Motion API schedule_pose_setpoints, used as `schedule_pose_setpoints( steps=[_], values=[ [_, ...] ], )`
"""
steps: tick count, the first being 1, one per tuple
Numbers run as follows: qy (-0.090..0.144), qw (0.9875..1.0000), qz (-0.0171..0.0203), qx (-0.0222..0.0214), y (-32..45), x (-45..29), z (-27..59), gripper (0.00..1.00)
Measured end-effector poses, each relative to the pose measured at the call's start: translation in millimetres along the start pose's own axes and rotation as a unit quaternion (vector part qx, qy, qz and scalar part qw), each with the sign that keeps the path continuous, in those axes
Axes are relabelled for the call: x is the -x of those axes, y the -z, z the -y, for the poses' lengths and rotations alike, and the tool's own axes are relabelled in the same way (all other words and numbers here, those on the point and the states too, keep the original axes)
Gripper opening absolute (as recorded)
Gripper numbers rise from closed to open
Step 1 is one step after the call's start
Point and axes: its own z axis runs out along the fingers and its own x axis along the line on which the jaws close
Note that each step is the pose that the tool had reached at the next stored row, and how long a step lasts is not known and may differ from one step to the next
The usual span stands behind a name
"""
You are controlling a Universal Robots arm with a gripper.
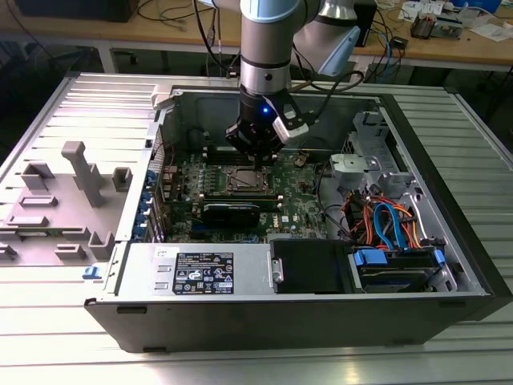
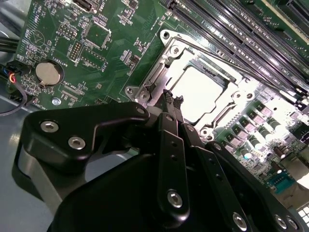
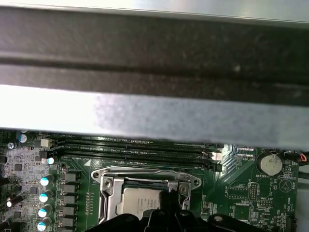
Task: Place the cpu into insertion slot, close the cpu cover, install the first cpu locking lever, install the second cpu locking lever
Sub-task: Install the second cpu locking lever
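We see gripper [image 1: 258, 160] low over insertion slot [image 1: 240, 181], centre of exterior view. Fingers [image 2: 170, 126] together, holding nothing. Cpu [image 2: 202, 93] sits in slot, cpu cover [image 2: 166, 63] closed around it.

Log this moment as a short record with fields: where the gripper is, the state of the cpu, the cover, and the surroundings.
gripper: jaws drawn together, tips at the rim of the insertion slot, nothing between them
cpu: seated in the slot, its metal top showing through the window of the cpu cover
cpu cover: lying flat over the socket in both wrist views
board: green motherboard inside an open computer case
nearby: long black memory slots beside the socket; round coin battery on the board
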Motion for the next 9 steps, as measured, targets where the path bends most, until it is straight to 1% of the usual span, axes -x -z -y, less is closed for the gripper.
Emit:
schedule_pose_setpoints(
  steps=[9],
  values=[
    [0.000,1.0000,0.0000,0.0000,0.6,0.0,0.0,0.11]
  ],
)
